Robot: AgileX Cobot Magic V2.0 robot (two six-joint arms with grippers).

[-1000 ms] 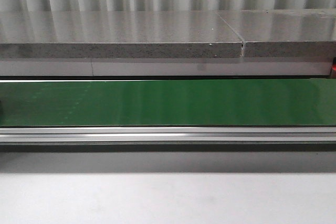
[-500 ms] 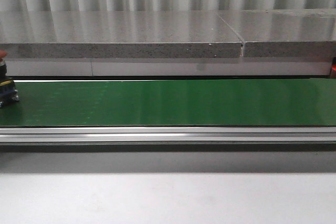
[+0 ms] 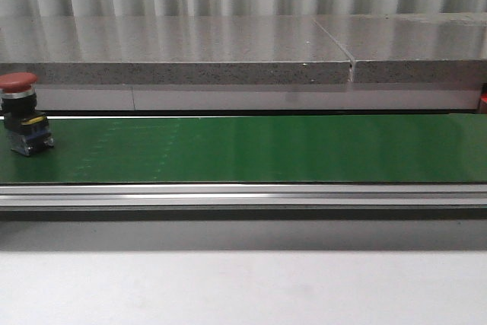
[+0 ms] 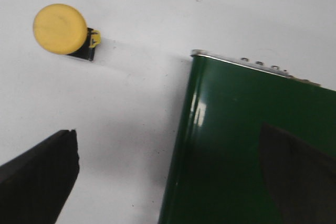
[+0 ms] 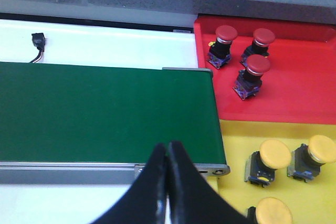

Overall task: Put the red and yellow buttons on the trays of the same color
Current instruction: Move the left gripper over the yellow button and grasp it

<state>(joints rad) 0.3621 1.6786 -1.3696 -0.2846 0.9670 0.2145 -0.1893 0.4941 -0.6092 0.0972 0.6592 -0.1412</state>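
At the far left of the front view one red button (image 3: 23, 123) stands upright on the green belt (image 3: 251, 150). My left gripper (image 4: 173, 182) is spread wide, one yellow button (image 4: 62, 30) on the white counter (image 4: 131, 19) in the upper left, well apart. My right gripper (image 5: 167, 174) is closed together, empty; the red tray (image 5: 294, 93) upper right holds three red buttons, the yellow tray (image 5: 236, 140) lower right three yellow ones.

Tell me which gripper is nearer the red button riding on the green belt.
Probably left. The red button sits at the belt's left end, the end showing under the open left gripper. The shut right gripper hangs over the opposite end, beside the red tray and yellow tray.
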